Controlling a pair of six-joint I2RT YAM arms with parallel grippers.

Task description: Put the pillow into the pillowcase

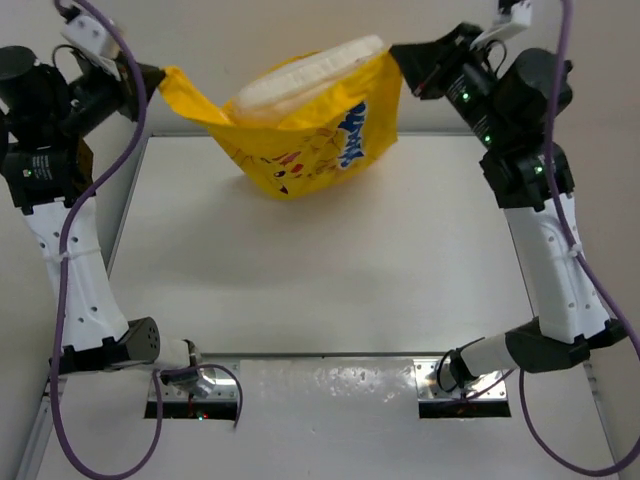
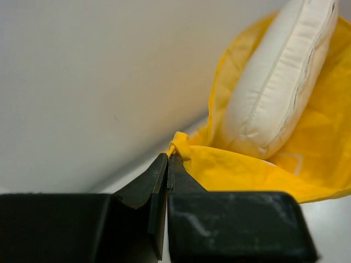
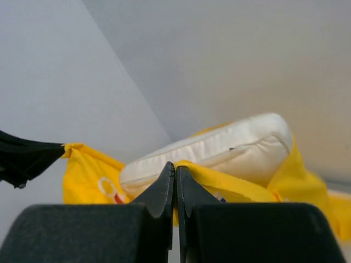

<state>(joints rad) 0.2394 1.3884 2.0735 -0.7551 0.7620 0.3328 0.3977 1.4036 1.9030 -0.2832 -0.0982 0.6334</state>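
Pillow (image 1: 305, 72) sits mostly inside the pillowcase (image 1: 310, 145), with its top edge poking out of the open mouth. We hold the case lifted over the far end of the desk (image 1: 320, 270); we can't tell if its bottom touches. Left claw (image 1: 157, 76) is clamped on the mouth's left corner, right claw (image 1: 398, 52) on the right corner. Both tips pinch only a small fold.

Risks as we see them:
- Thin fabric slips from one pinch under the pillow's weight, so the case sags and the pillow spills.
- Corners pulled too taut flatten the mouth and jam the pillow.
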